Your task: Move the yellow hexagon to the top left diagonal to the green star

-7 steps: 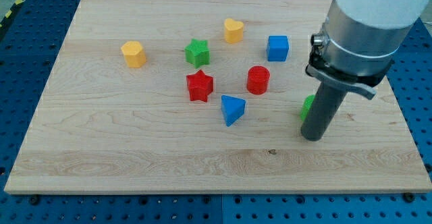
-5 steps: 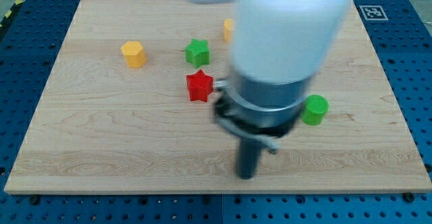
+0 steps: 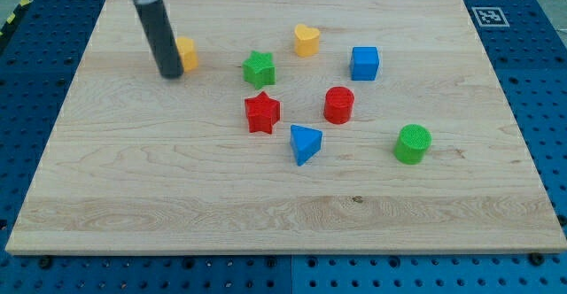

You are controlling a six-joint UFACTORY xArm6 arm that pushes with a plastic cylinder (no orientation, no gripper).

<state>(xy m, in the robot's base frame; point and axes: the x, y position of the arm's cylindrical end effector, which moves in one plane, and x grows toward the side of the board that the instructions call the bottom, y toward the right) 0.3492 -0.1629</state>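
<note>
The yellow hexagon [image 3: 187, 53] lies toward the board's upper left, partly hidden by my rod. My tip [image 3: 170, 74] rests on the board right against the hexagon's lower left side. The green star [image 3: 259, 68] lies to the right of the hexagon and slightly lower, a short gap away. The rod rises from the tip toward the view's top left.
A yellow heart [image 3: 306, 40] and a blue cube [image 3: 364, 63] lie right of the green star. A red star [image 3: 262, 112], a red cylinder [image 3: 338, 104], a blue triangle [image 3: 305, 143] and a green cylinder [image 3: 412, 143] lie lower on the wooden board [image 3: 177, 205].
The arm swept from the board's right side, across the lower middle, up to the upper left. The yellow hexagon has shifted slightly right and up. The other blocks have not moved.
</note>
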